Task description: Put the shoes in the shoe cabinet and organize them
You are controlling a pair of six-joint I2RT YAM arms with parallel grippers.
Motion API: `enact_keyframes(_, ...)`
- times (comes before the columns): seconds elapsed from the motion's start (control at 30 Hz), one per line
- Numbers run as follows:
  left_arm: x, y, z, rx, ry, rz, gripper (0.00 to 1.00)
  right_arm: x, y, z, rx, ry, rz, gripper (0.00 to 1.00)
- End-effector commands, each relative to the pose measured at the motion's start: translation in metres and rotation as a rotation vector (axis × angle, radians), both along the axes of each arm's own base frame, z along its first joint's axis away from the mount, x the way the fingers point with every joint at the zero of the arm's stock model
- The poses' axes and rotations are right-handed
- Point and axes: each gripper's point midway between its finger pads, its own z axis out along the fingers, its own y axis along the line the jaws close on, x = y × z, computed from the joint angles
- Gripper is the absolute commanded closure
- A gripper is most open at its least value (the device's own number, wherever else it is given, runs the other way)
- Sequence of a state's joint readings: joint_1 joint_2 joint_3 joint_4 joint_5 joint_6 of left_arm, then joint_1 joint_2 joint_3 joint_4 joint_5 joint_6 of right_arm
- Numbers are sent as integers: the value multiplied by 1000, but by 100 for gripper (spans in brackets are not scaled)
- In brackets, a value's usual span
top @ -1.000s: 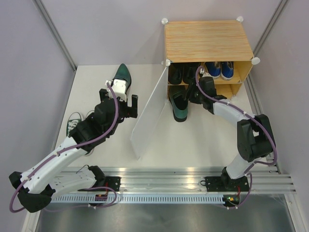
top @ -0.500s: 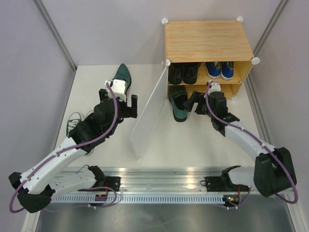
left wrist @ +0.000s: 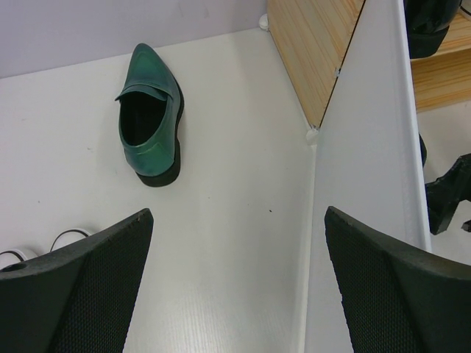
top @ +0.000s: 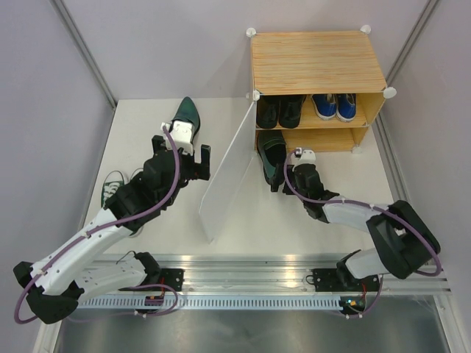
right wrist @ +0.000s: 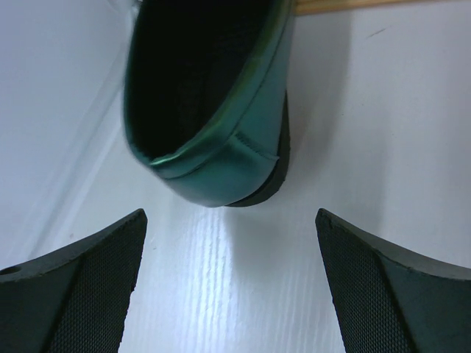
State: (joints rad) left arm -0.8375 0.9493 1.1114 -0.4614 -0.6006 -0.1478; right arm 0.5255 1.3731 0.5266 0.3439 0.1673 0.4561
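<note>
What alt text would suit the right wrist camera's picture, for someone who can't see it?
The heel of a dark green leather shoe lies on the white table, just ahead of the open right gripper, which is not touching it. A strip of the wooden cabinet shows at the top.

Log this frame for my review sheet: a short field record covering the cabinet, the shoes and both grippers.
Cabinet: light wood-grain shoe cabinet, translucent white door open
Upper shelf: black leather dress shoes, blue canvas sneakers
Lower opening: dark green pointed leather shoe, heel out on white table
Loose: second dark green pointed shoe; green white-toed canvas sneakers, partly hidden
Left gripper: open, empty
Right gripper: open, behind that heel
</note>
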Motion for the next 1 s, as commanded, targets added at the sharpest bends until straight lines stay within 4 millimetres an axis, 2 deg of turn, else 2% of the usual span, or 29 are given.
enact_keyframes(0.0, 3, -3, 5, -9, -25, -4, 0, 32, 2, 14, 16, -100, -85, 2)
enact_keyframes(0.17, 5, -3, 1, 7, -20, -2, 0, 45, 9, -3, -6, -85, -86, 2)
enact_keyframes(0.47, 7, -5, -2, 24, -15, -3, 0, 64, 20, -12, -34, -89, -87, 4)
enact_keyframes(0.53, 7, -4, -3, 24, -16, -2, 0, 66, 20, -15, -44, -79, -92, 9)
enact_keyframes(0.67, 7, -6, -5, 31, -11, -8, 0, 71, 20, -19, -67, -64, -103, 24)
enact_keyframes(0.73, 7, -7, -5, 30, -10, -11, 0, 72, 20, -17, -72, -62, -101, 37)
enact_keyframes(0.9, 7, -7, -4, 29, -11, -11, 0, 75, 20, 3, -70, -82, -108, 65)
enact_keyframes(0.97, 7, -7, -4, 27, -12, -12, 0, 80, 21, 12, -75, -91, -113, 69)
